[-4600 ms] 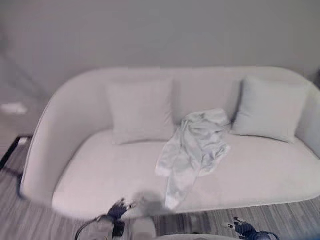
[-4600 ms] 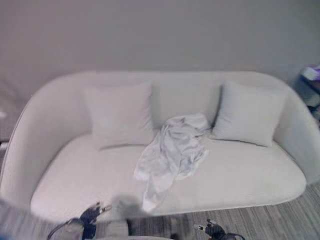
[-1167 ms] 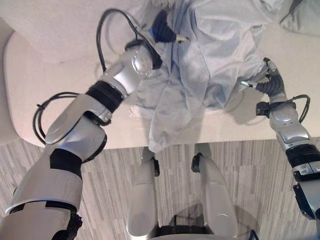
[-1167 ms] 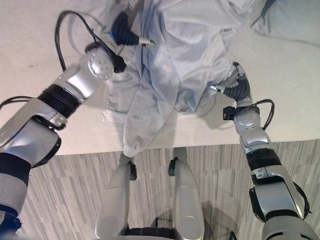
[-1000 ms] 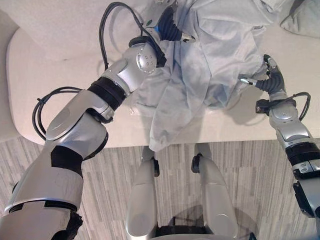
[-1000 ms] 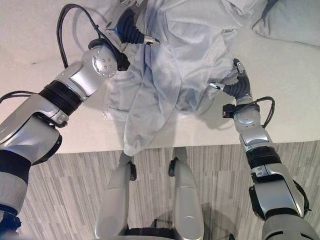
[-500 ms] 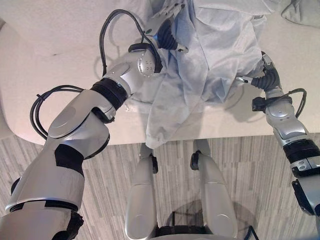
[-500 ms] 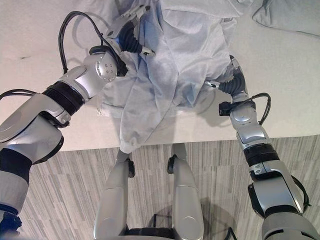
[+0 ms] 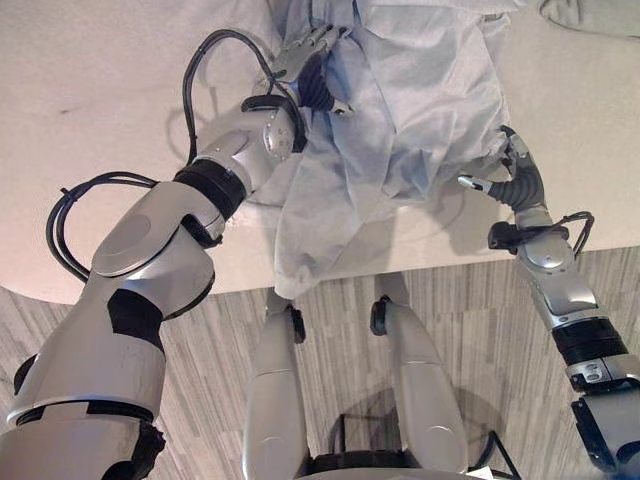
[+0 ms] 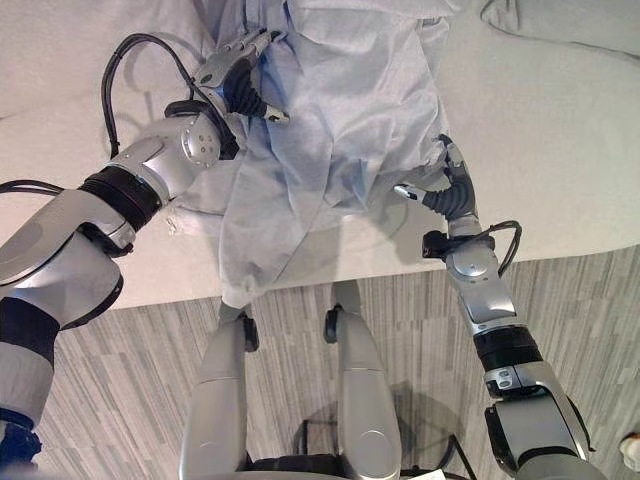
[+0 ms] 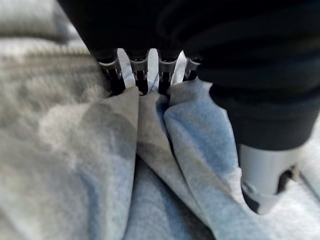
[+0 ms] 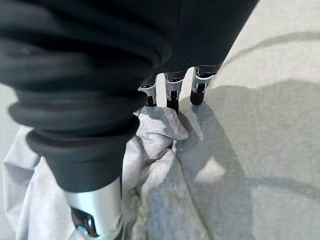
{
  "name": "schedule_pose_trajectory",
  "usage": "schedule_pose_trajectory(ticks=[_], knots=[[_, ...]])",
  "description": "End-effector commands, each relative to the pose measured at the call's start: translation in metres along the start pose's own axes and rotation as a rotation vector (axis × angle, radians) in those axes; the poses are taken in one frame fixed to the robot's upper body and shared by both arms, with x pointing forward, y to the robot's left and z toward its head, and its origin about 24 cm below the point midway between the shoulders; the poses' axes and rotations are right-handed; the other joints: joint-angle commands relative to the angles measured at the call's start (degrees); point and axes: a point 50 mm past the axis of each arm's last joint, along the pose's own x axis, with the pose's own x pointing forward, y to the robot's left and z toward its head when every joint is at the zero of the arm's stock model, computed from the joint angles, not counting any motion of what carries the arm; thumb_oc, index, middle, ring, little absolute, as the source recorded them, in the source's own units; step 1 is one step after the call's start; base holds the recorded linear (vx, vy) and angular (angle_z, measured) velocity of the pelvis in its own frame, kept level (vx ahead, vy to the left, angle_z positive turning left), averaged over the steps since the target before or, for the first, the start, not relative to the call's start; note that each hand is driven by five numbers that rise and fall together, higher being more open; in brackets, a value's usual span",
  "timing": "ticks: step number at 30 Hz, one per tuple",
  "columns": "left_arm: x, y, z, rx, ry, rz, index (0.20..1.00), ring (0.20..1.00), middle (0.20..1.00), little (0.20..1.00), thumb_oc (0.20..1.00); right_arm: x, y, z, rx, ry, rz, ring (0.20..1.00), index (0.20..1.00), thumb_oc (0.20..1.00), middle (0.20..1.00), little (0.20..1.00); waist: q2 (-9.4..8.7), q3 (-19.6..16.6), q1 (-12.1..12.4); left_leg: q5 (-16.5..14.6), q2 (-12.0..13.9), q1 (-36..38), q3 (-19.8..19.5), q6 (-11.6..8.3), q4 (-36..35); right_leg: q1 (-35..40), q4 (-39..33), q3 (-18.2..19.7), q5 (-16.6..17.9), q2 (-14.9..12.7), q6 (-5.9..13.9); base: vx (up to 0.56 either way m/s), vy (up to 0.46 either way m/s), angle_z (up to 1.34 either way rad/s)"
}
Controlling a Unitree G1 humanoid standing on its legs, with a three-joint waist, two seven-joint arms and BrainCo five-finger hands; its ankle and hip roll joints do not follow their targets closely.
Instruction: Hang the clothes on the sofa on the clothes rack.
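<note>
1. the pale blue garment (image 9: 400, 110) lies crumpled on the cream sofa (image 9: 90, 110), spread from about 12 o'clock in the left eye view down to 6 o'clock, where one limp end hangs over the seat's front edge.
2. the left hand (image 9: 312, 62) sits at about 11 o'clock on the cloth's left side; in its wrist view the fingers (image 11: 140, 70) are curled down into a gathered fold, but it reads as still open, not yet gripping the garment.
3. the right hand (image 9: 505, 170) is at about 3 o'clock on the cloth's right edge; its wrist view shows fingertips (image 12: 172, 97) bent onto a bunched corner of fabric, with the thumb alongside, but it looks still open, not yet pinched on that corner.
4. progress, as a judgement: early. neither hand seems to have a hold yet, most of the garment rests on the cushion, and lifting, carrying and hanging are all left. a rack cannot be placed from these views.
5. the seat is a soft, matte cream cushion; a grey pillow (image 10: 560, 25) sits at 1 o'clock in the right eye view.
6. grey striped plank flooring (image 9: 500, 330) runs below the sofa's front edge.
</note>
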Motion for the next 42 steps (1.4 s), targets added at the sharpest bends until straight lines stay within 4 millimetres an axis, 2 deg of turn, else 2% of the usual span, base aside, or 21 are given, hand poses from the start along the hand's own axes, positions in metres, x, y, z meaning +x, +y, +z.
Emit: schedule_pose_trajectory(ticks=[1, 2, 3, 11, 16, 17, 21, 22, 23, 24, 25, 27, 28, 29, 30, 31, 32, 33, 35, 41, 42], knots=[[0.005, 0.008, 0.001, 0.066, -0.01, 0.007, 1.0, 1.0, 1.0, 1.0, 1.0, -0.004, -0.023, 0.007, -0.026, -0.051, -0.066, 1.0, 1.0, 1.0, 1.0, 1.0, 3.01, -1.4, 1.5, -2.1, 6.1, 10.7, -2.8, -0.5, -9.5, 1.8, 0.2, 0.0, -7.5, -4.4, 0.97, 0.09, -0.005, -0.02], [-0.001, -0.005, -0.007, 0.061, 0.012, -0.024, 1.0, 1.0, 1.0, 1.0, 1.0, -0.009, -0.019, 0.0, -0.032, -0.029, -0.048, 1.0, 1.0, 1.0, 1.0, 1.0, 2.84, -1.4, 1.4, -3.4, 6.7, 13.5, -2.8, -0.54, -9.5, 4.7, 0.2, 0.0, -9.1, -4.0, 1.2, 0.05, -0.01, -0.04], [0.003, 0.006, -0.004, 0.069, 0.004, 0.001, 1.0, 1.0, 1.0, 1.0, 1.0, -0.004, -0.022, 0.008, -0.03, -0.054, -0.06, 1.0, 1.0, 1.0, 1.0, 1.0, 2.61, -1.4, 1.1, -2.3, 6.3, 11.1, -3.1, -0.48, -9.5, 2.4, 0.2, 0.1, -8.0, -4.4, 1.07, 0.05, -0.019, -0.1], [0.004, 0.014, -0.015, 0.121, 0.044, 0.017, 1.0, 1.0, 1.0, 1.0, 1.0, -0.002, -0.009, 0.018, -0.016, -0.091, -0.001, 1.0, 1.0, 1.0, 1.0, 1.0, 1.29, -1.4, 1.4, -2.8, 6.9, 10.6, -3.7, -0.5, -9.5, 2.0, 0.2, -0.5, -8.0, -4.3, 1.12, 0.0, -0.007, -0.05], [0.004, 0.015, -0.014, 0.129, 0.043, 0.019, 1.0, 1.0, 1.0, 1.0, 1.0, 0.0, -0.008, 0.019, -0.012, -0.094, 0.001, 1.0, 1.0, 1.0, 1.0, 1.0, 1.28, -1.4, 1.6, -3.0, 6.9, 10.6, -3.8, -0.54, -9.5, 2.0, 0.2, -0.6, -8.1, -4.3, 1.18, 0.0, 0.001, -0.01], [0.003, 0.009, -0.015, 0.132, 0.044, 0.001, 1.0, 1.0, 1.0, 1.0, 1.0, 0.004, 0.0, 0.018, -0.014, -0.077, 0.026, 1.0, 1.0, 1.0, 1.0, 1.0, 1.67, -1.4, 2.6, -3.9, 7.1, 12.0, -3.9, -0.51, -9.5, 3.5, 0.2, -0.9, -8.7, -4.1, 1.38, 0.0, 0.0, 0.0], [0.003, 0.009, -0.019, 0.136, 0.077, 0.002, 1.0, 1.0, 1.0, 1.0, 1.0, 0.02, 0.017, 0.018, -0.062, -0.033, 0.081, 1.0, 1.0, 1.0, 1.0, 1.0, 2.28, -1.4, 4.0, -4.6, 7.3, 12.1, -4.0, -0.44, -9.5, 3.5, 0.2, -0.9, -8.8, -3.8, 1.66, -0.01, 0.016, -0.08], [0.006, 0.019, -0.019, 0.145, 0.083, 0.025, 0.771, 0.771, 0.771, 0.771, 0.771, 0.027, 0.02, 0.025, -0.076, -0.045, 0.088, 1.0, 1.0, 1.0, 1.0, 1.0, 2.12, -1.4, 4.0, -4.0, 7.0, 10.5, -4.2, -0.4, -9.5, 1.7, 0.2, -0.8, -8.1, -4.0, 1.55, 0.0, 0.0, 0.0], [0.003, 0.011, -0.022, 0.141, 0.089, 0.007, 0.771, 0.771, 0.771, 0.771, 0.771, 0.024, 0.023, 0.019, -0.076, -0.028, 0.098, 1.0, 1.0, 1.0, 1.0, 1.0, 2.26, -1.4, 4.2, -4.7, 7.3, 12.1, -4.0, -0.4, -9.5, 3.3, 0.2, -0.8, -8.8, -3.8, 1.67, 0.0, 0.0, 0.0], [0.005, 0.012, -0.022, 0.143, 0.107, 0.008, 0.426, 0.426, 0.426, 0.426, 0.426, 0.035, 0.036, 0.024, -0.127, -0.017, 0.127, 1.0, 1.0, 1.0, 1.0, 1.0, 2.6, -1.4, 5.0, -4.8, 7.4, 11.8, -4.2, -0.28, -9.5, 3.0, 0.2, -0.9, -8.8, -3.6, 1.68, 0.0, 0.035, -0.04], [0.006, 0.019, -0.025, 0.157, 0.133, 0.025, 0.2, 0.2, 0.2, 0.2, 0.2, 0.049, 0.052, 0.036, -0.177, -0.024, 0.156, 1.0, 1.0, 1.0, 1.0, 1.0, 2.7, -1.4, 5.4, -4.4, 7.3, 10.1, -4.4, -0.12, -9.5, 1.4, 0.2, -0.7, -8.3, -3.6, 1.6, -0.01, 0.043, -0.07], [0.005, 0.011, -0.027, 0.156, 0.15, 0.008, 0.2, 0.2, 0.2, 0.2, 0.2, 0.052, 0.074, 0.037, -0.208, -0.006, 0.208, 1.0, 1.0, 1.0, 1.0, 1.0, 3.06, -1.4, 6.2, -5.3, 7.6, 11.5, -4.1, 0.06, -9.5, 2.7, 0.2, -0.7, -9.1, -3.1, 1.75, -0.01, 0.028, -0.1], [0.007, 0.019, -0.025, 0.161, 0.146, 0.027, 0.2, 0.2, 0.2, 0.2, 0.2, 0.056, 0.072, 0.044, -0.208, -0.024, 0.198, 1.0, 1.0, 1.0, 1.0, 1.0, 2.84, -1.4, 6.0, -4.5, 7.3, 9.8, -4.3, 0.05, -9.5, 1.0, 0.2, -0.6, -8.3, -3.3, 1.61, -0.05, 0.004, -0.12], [0.007, 0.02, -0.026, 0.155, 0.151, 0.039, 0.2, 0.2, 0.2, 0.2, 0.2, 0.05, 0.093, 0.037, -0.156, 0.015, 0.262, 0.768, 0.768, 0.768, 0.768, 0.768, 3.01, -1.4, 6.7, -4.7, 7.3, 9.7, -4.3, 0.3, -9.5, 0.9, 0.2, -0.7, -8.4, -3.1, 1.52, -0.04, -0.006, -0.09], [0.006, 0.022, -0.03, 0.158, 0.165, 0.04, 0.2, 0.2, 0.2, 0.2, 0.2, 0.047, 0.1, 0.033, -0.137, 0.039, 0.288, 0.404, 0.404, 0.404, 0.404, 0.404, 2.89, -1.4, 6.9, -4.7, 7.3, 9.7, -4.4, 0.39, -9.5, 0.9, 0.2, -0.8, -8.4, -3.0, 1.5, 0.02, 0.006, -0.08], [0.003, 0.013, -0.033, 0.154, 0.173, 0.019, 0.2, 0.2, 0.2, 0.2, 0.2, 0.043, 0.104, 0.026, -0.132, 0.059, 0.302, 0.2, 0.2, 0.2, 0.2, 0.2, 3.02, -1.4, 7.1, -5.6, 7.6, 11.6, -4.1, 0.4, -9.5, 2.7, 0.2, -0.8, -9.2, -2.6, 1.63, 0.02, 0.008, -0.06], [0.001, 0.016, -0.039, 0.164, 0.191, 0.017, 0.2, 0.2, 0.2, 0.2, 0.2, 0.038, 0.114, 0.02, -0.133, 0.084, 0.347, 0.2, 0.2, 0.2, 0.2, 0.2, 3.01, -1.4, 7.3, -5.7, 7.6, 11.5, -4.1, 0.53, -9.5, 2.7, 0.2, -0.8, -9.1, -2.6, 1.65, -0.01, 0.006, -0.05], [0.004, 0.025, -0.038, 0.172, 0.189, 0.041, 0.2, 0.2, 0.2, 0.2, 0.2, 0.041, 0.114, 0.025, -0.129, 0.074, 0.352, 0.2, 0.2, 0.2, 0.2, 0.2, 2.82, -1.4, 7.2, -4.9, 7.2, 9.7, -4.3, 0.6, -9.5, 0.9, 0.2, -0.9, -8.3, -2.9, 1.5, 0.0, 0.0, 0.0], [-0.002, 0.019, -0.047, 0.179, 0.208, 0.022, 0.2, 0.2, 0.2, 0.2, 0.2, 0.031, 0.122, 0.016, -0.107, 0.099, 0.397, 0.2, 0.2, 0.2, 0.2, 0.2, 2.91, -1.4, 7.5, -5.9, 7.4, 11.8, -4.1, 0.7, -9.5, 2.8, 0.2, -0.9, -9.0, -2.5, 1.68, 0.01, 0.007, -0.02], [-0.012, 0.025, -0.068, 0.202, 0.243, 0.027, 0.2, 0.2, 0.2, 0.2, 0.2, 0.019, 0.111, 0.012, -0.051, 0.075, 0.404, 0.2, 0.2, 0.2, 0.2, 0.2, 2.48, -1.4, 7.1, -6.5, 7.2, 13.1, -3.7, 0.7, -9.5, 3.6, 0.2, -0.9, -8.8, -2.5, 1.91, -0.01, 0.008, -0.07], [-0.011, 0.033, -0.068, 0.201, 0.234, 0.055, 0.2, 0.2, 0.2, 0.2, 0.2, 0.019, 0.103, 0.018, -0.034, 0.043, 0.386, 0.2, 0.2, 0.2, 0.2, 0.2, 2.31, -1.4, 6.7, -5.9, 6.8, 11.8, -3.8, 0.69, -9.5, 2.3, 0.2, -0.9, -8.1, -2.7, 1.8, -0.03, 0.004, -0.03]])
